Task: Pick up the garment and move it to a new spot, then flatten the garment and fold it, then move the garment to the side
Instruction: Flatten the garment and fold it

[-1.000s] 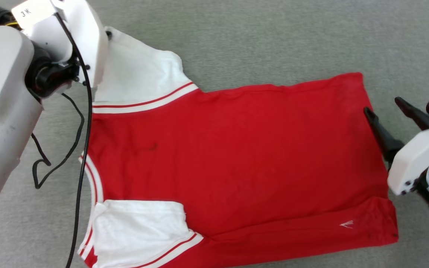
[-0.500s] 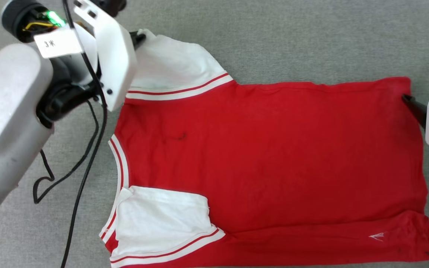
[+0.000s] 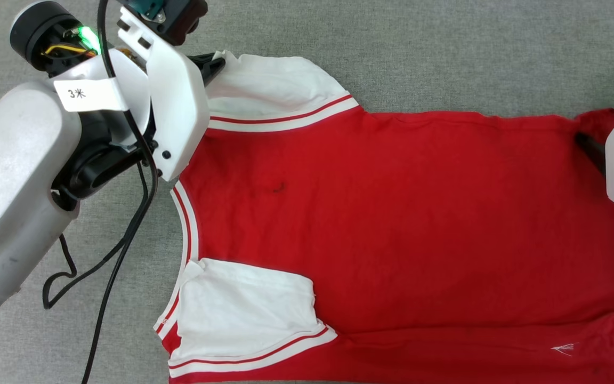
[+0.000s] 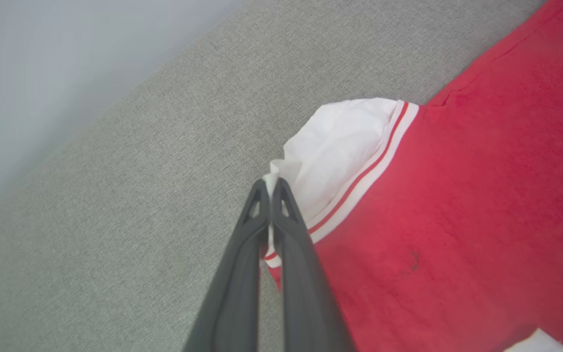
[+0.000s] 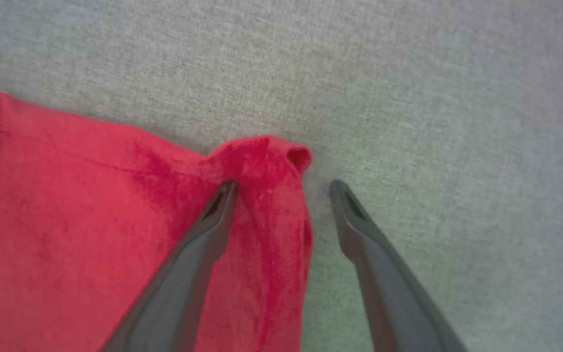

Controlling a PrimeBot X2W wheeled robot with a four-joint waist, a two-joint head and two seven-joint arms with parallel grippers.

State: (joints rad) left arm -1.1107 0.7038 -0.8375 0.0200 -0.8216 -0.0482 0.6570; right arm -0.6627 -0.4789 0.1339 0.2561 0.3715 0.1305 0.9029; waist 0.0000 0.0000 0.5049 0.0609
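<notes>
Red garment (image 3: pixel 392 224) spread flat on the grey bench (image 3: pixel 445 53), plain side up, one white sleeve (image 3: pixel 243 304) folded in over the red body. Left tool (image 4: pixel 270 183) pressed together, clamped on the edge of the garment's other white sleeve (image 3: pixel 275 85). Right tool (image 5: pixel 284 186) spread wide at the garment's hem corner: one finger on the red cloth, the other just off its edge, bunched corner between them, not gripped.
</notes>
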